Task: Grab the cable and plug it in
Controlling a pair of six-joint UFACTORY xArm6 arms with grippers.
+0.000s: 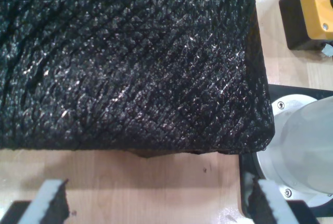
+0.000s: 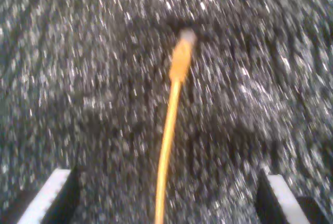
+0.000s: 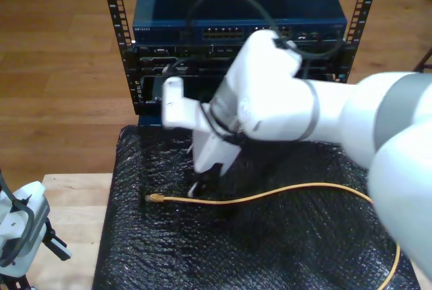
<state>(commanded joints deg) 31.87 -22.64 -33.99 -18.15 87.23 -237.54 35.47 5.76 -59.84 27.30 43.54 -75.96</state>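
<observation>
Black mat (image 3: pixel 283 249) bears the cable (image 2: pixel 167 146) between my second gripper's (image 2: pixel 166 198) parted jaws

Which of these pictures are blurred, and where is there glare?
Second wrist view: motion blur smears the cable and black mat. First wrist view: sharp, small glints on the mat. Exterior view: the arm above the cable is slightly blurred, the rack clearer.

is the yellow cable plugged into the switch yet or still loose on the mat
Loose. The cable lies flat on the black mat, its plug free, short of the rack. My second gripper straddles it, open.
</observation>
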